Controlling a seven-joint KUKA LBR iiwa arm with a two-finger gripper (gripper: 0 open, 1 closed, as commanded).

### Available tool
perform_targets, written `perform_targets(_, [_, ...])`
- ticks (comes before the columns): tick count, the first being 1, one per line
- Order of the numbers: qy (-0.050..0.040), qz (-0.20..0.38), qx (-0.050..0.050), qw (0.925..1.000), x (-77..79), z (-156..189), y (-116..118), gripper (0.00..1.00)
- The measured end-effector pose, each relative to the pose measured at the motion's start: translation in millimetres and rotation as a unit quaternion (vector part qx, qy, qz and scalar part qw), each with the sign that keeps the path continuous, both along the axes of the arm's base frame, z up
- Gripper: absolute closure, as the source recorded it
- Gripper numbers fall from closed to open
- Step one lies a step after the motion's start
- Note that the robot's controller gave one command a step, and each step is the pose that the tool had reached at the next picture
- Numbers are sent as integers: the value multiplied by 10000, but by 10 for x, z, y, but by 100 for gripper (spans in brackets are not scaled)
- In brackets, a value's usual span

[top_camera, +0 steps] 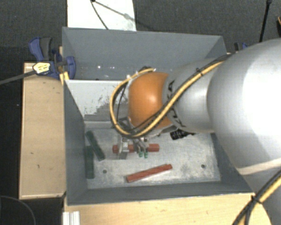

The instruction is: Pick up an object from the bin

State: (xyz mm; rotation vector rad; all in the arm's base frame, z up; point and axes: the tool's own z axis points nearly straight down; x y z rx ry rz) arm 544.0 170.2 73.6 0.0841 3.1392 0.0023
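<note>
- Hovering low over the floor of the bin (pixel 75 125), the gripper (pixel 133 149) sits right on top of a short red-brown bar (pixel 153 147) that lies flat near the middle of the floor.
- The bar's two ends poke out left and right of the gripper and its middle is covered. The tool looks centred on it, probably so it can take the bar across its narrow width.
- Cannot tell whether the gripper is spread, pressed together or pinching the bar. The orange cover (pixel 147 100) and the cables (pixel 114 107) on the wrist block the view from above, so no hold is claimed.
- Judged from its ends, the bar rests on the floor and is not lifted.
- A longer red-brown bar (pixel 149 172) lies nearer the front wall, slightly angled and apart from the gripper.
- The dark green pieces (pixel 94 146) lie on the left of the floor by the left wall, well apart from the gripper.
- Judgement: the step in hand is the grasp at the short bar, and the lift is not yet done.
- The things lie singly, not heaped, so the short bar has free floor on both long sides.
- Risk: a thin, flat bar may slip out or tip at one end when raised.
</note>
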Motion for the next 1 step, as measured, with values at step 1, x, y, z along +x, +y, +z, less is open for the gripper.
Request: perform_targets(1, [-43,123,16,9999,-25,1369,290,100])
